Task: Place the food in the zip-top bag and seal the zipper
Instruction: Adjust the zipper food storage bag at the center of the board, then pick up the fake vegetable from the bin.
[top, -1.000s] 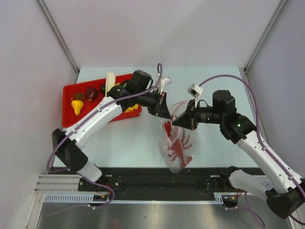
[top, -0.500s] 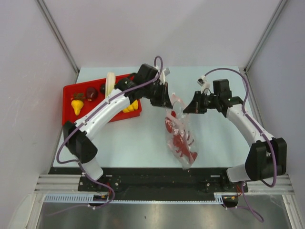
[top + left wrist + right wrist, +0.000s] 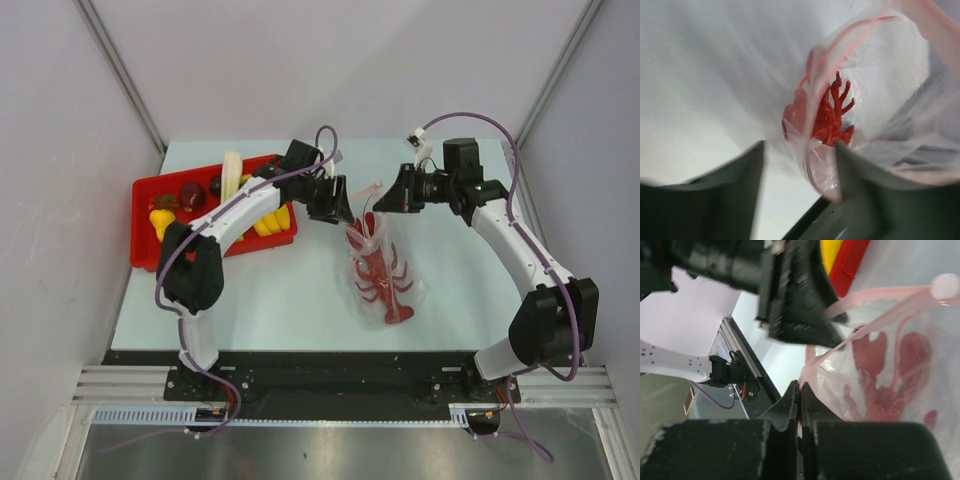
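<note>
The clear zip-top bag [image 3: 392,290] lies at mid-table with the red lobster [image 3: 378,272] inside it. Its pinkish-red zipper [image 3: 370,190] is lifted at the far end. My right gripper [image 3: 385,200] is shut on that strip, and in the right wrist view the zipper [image 3: 880,292] runs into the closed jaws of the right gripper [image 3: 799,387]. My left gripper [image 3: 340,205] is open beside the mouth. In the left wrist view a corner of the bag [image 3: 890,75] rests against the right finger of the left gripper [image 3: 800,147], with the lobster [image 3: 832,117] beyond.
A red tray [image 3: 145,250] at the back left holds a yellow pear [image 3: 162,222], a dark round fruit [image 3: 192,195], a white leek [image 3: 232,172] and bananas [image 3: 272,222]. The left arm crosses over the tray's right end. Grey walls enclose the table.
Both grippers have carried the bag's mouth towards the back of the table. The left gripper has opened and released the mouth. The right gripper keeps its pinch.
</note>
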`<state>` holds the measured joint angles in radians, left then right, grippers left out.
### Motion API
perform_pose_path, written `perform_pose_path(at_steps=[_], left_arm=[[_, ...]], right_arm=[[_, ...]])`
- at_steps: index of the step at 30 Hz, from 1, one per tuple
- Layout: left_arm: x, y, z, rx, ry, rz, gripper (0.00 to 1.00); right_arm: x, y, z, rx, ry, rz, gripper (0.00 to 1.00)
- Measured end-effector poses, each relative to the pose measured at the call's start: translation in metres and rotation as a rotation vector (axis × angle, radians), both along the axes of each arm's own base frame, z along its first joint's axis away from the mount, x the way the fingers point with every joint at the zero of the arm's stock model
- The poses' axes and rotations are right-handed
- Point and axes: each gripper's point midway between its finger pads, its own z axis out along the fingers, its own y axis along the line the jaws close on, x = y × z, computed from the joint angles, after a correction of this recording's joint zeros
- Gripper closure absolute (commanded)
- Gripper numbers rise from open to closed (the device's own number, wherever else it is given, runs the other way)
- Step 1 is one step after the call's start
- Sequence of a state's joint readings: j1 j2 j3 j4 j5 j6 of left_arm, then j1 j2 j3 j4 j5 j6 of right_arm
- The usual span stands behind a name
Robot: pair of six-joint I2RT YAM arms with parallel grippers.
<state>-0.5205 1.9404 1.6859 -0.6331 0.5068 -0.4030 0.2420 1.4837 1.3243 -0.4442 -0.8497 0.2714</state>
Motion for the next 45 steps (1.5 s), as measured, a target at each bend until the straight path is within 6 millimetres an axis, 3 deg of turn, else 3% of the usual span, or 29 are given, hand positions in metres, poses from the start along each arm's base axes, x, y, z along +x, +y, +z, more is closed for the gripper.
perform_pose_path(at_steps=[1, 3, 5, 8, 9, 11, 13, 20, 28, 32, 36, 45], left_arm=[[-0.005, 0.005, 0.001, -0.004, -0.006, -0.004, 0.11], [-0.007, 0.021, 0.009, -0.01, -0.028, 0.015, 0.02], [0.005, 0.048, 0.024, -0.007, -0.077, 0.07, 0.01], [0.04, 0.102, 0.044, 0.038, -0.173, 0.23, 0.02], [0.053, 0.129, 0.046, 0.085, -0.199, 0.307, 0.01], [0.069, 0.161, 0.041, 0.155, -0.218, 0.405, 0.01], [0.074, 0.18, 0.028, 0.22, -0.199, 0.459, 0.01], [0.085, 0.197, -0.023, 0.291, -0.123, 0.494, 0.09], [0.137, 0.226, -0.012, 0.34, -0.246, 0.652, 0.02], [0.171, 0.234, -0.019, 0.372, -0.235, 0.752, 0.0], [0.171, 0.241, -0.044, 0.419, -0.166, 0.821, 0.0], [0.183, 0.249, -0.078, 0.496, -0.104, 0.914, 0.0]], right_arm=[[0.001, -0.002, -0.002, -0.001, 0.009, -0.008, 1.0], [0.003, -0.003, -0.002, -0.001, 0.014, -0.017, 1.0], [0.003, -0.002, -0.001, 0.001, 0.015, -0.02, 1.0], [0.002, 0.003, -0.001, -0.003, 0.014, -0.019, 1.0], [0.001, 0.005, -0.002, -0.004, 0.016, -0.018, 1.0], [-0.001, 0.01, -0.002, -0.007, 0.018, -0.016, 1.0], [-0.002, 0.013, -0.003, -0.011, 0.018, -0.015, 1.0], [-0.005, 0.02, -0.006, -0.034, 0.008, -0.006, 1.0], [-0.002, 0.017, -0.009, -0.057, -0.016, -0.014, 1.0], [0.002, 0.016, -0.013, -0.067, -0.016, -0.017, 1.0], [0.008, 0.015, -0.019, -0.078, -0.007, -0.022, 1.0], [0.013, 0.013, -0.024, -0.089, 0.0, -0.034, 1.0]])
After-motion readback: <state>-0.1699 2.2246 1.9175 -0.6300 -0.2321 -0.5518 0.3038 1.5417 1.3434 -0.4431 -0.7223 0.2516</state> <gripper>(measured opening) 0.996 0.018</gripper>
